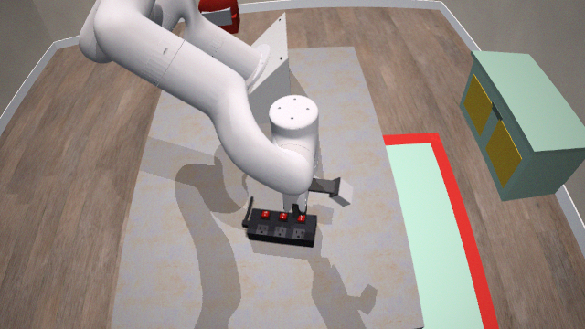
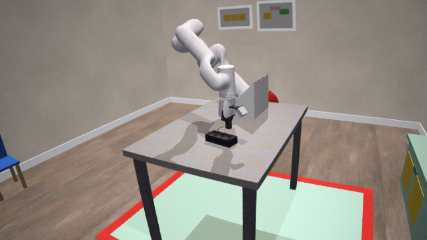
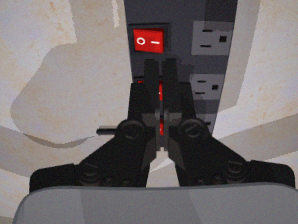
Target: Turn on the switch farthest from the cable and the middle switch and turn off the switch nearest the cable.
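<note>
Table [image 2: 273, 140]: arm [image 1: 206, 91] bent down, shut jaws over pwr strip [image 1: 281, 233].

Black power strip [image 1: 281, 229] flat, upright on table; three red switches [image 1: 282, 216] in row; cable stub at left end.

Even light, soft layered shadows

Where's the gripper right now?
Top view: the shut gripper is directly over the power strip, at the switch farthest from the cable.
</note>
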`<state>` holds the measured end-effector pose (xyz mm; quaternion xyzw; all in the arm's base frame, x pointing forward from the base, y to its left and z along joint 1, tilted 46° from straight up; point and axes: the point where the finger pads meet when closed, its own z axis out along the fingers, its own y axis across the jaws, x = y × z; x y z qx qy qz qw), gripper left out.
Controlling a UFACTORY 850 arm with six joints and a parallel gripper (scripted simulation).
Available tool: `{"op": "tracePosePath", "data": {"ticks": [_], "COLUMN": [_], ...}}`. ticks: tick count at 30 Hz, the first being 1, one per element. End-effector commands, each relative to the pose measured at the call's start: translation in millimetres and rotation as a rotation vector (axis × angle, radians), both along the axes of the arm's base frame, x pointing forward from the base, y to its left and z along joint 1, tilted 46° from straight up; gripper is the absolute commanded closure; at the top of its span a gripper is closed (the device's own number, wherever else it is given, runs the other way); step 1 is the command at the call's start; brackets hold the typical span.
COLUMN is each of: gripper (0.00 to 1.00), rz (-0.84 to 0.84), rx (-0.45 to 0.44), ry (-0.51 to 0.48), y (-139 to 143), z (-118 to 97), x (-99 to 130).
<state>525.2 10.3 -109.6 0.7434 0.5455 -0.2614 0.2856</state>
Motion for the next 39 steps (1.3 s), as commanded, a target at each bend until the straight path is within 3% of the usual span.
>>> {"op": "tracePosePath", "data": {"ticks": [1,39], "gripper": [1.00,1.00], "rz": [0.001,0.001], "rx": [0.001,0.001], "ry": [-0.002,-0.002], "y": [-3,-24], "z": [-3,-24], "x": [1,-1]}}
